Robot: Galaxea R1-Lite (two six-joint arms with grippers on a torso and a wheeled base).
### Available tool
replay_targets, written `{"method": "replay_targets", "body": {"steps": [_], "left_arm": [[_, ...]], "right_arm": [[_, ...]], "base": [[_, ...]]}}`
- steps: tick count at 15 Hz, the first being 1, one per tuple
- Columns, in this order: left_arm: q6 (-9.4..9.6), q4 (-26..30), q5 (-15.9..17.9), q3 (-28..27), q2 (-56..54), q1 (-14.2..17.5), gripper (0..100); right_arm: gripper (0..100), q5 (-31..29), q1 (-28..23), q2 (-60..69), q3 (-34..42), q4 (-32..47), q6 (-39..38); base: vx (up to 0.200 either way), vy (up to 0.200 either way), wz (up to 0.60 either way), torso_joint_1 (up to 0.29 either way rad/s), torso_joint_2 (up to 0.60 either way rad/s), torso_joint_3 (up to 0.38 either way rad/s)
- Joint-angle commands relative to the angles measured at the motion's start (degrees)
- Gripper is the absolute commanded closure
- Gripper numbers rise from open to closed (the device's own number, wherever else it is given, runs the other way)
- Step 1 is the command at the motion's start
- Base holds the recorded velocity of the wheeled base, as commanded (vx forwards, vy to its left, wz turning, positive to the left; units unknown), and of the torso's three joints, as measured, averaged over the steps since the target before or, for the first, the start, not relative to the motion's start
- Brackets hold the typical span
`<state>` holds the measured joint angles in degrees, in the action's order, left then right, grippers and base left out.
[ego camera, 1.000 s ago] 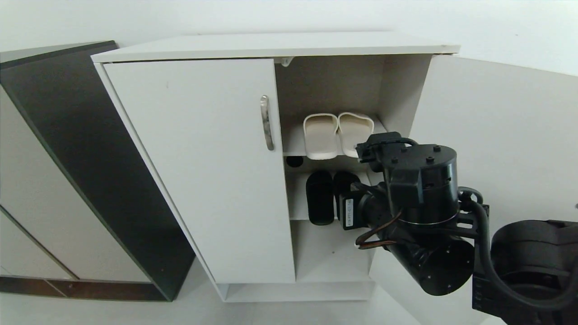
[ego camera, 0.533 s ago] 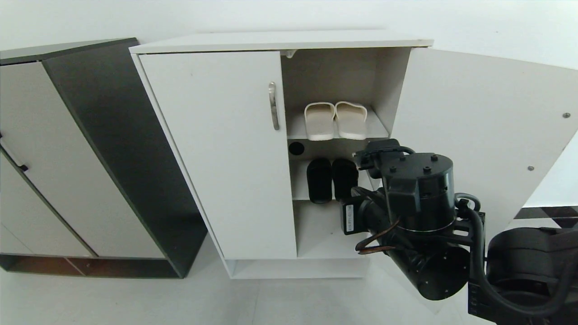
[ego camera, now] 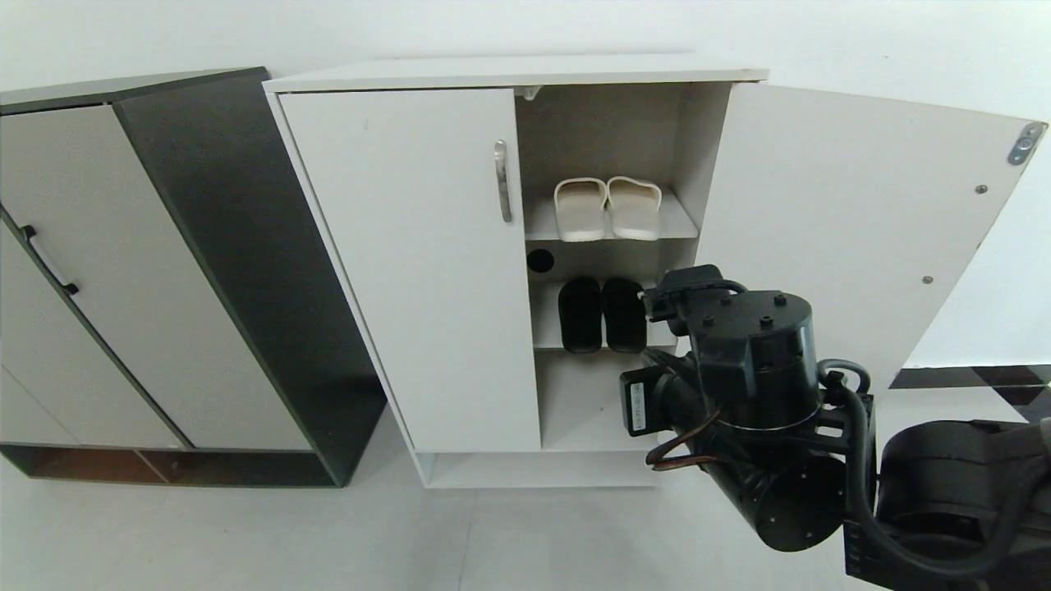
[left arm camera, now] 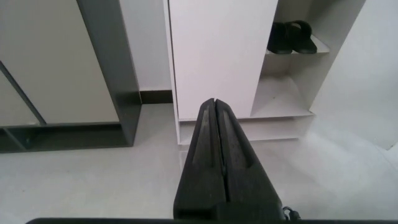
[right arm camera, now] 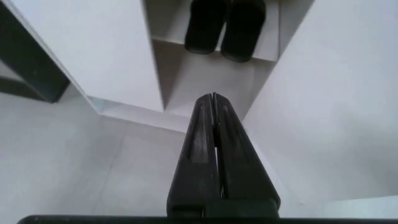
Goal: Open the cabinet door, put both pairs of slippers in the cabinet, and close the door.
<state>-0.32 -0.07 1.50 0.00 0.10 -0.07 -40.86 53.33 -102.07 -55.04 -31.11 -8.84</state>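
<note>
Since both pairs sit inside the cabinet [ego camera: 509, 72], white slippers [ego camera: 608, 209] a level above black slippers [ego camera: 602, 314], only its wide-open right door [ego camera: 846, 222] needs closing. Left gripper [left arm camera: 214, 104] and right gripper [right arm camera: 214, 99] hang before the cabinet, fingers pressed together, holding nothing.

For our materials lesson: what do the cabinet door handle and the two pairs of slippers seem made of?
Handle: likely metal, silvery with a dull sheen. White slippers and black slippers: probably moulded foam or rubber; matte, thick, one-piece look.
</note>
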Motion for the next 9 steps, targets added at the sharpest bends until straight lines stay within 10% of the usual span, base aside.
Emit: {"method": "replay_targets", "body": {"steps": [1,9], "left_arm": [[-0.03,-0.01,-0.01,0.00,-0.01,-0.01,100],[0.05,-0.01,-0.01,0.00,-0.01,-0.01,100]], "right_arm": [[100,-0.01,-0.07,-0.58,0.11,0.00,0.05],[100,0.26,-0.42,-1.20,0.02,-0.09,0.05]], "base": [[0.000,0.000,0.00,0.000,0.00,0.000],[0.000,0.000,0.00,0.000,-0.01,-0.005]]}}
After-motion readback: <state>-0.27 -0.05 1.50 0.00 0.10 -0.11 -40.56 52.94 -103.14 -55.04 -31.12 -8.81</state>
